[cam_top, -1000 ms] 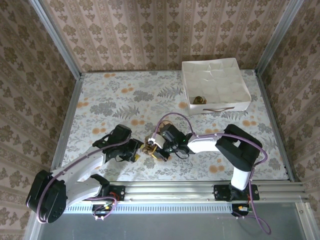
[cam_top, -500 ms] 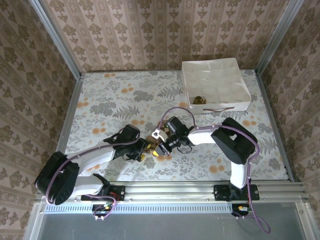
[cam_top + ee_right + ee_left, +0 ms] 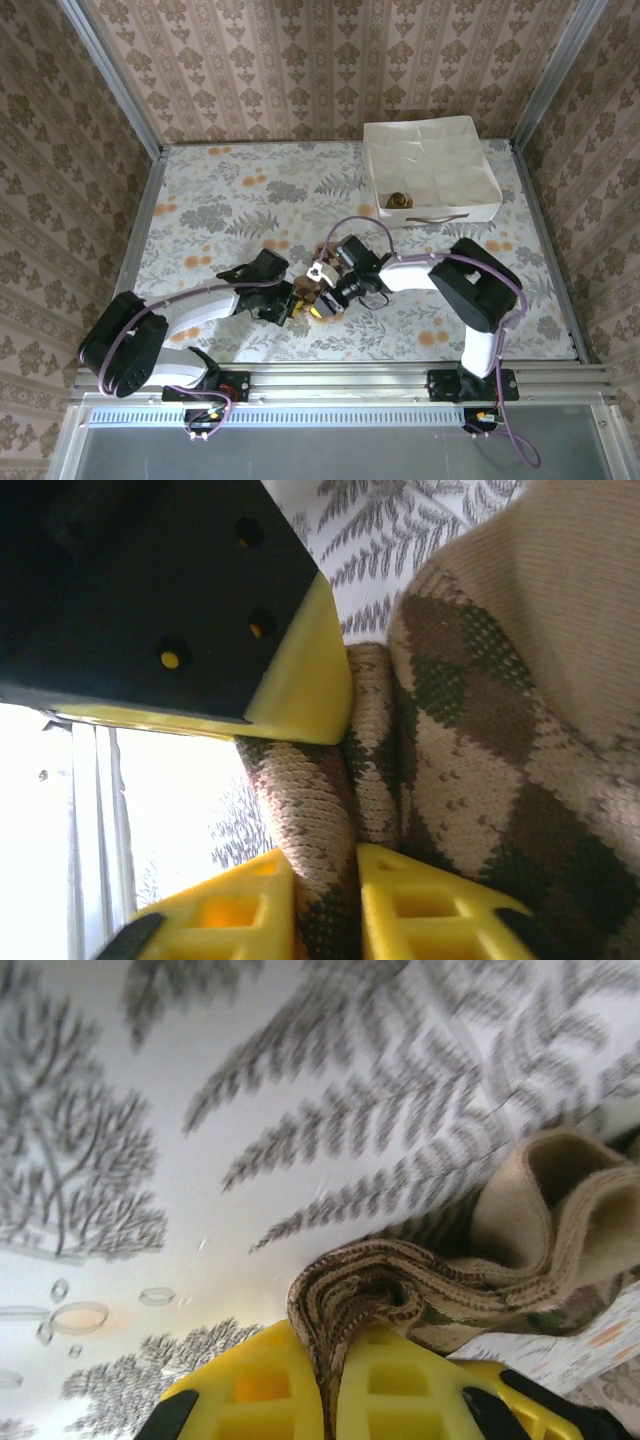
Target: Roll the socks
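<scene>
Left tool (image 3: 331,1365) newly tight — sock (image 3: 400,1278) between its fingers

Brown damask wallpaper walls (image 3: 300,60), fern-print tabletop (image 3: 200,200), white divided box (image 3: 430,150), aluminium rail (image 3: 350,381)

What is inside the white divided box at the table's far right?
One brownish rolled bundle sits in the near-left compartment of the white divided box. Its near wall hides part of that row.
</scene>
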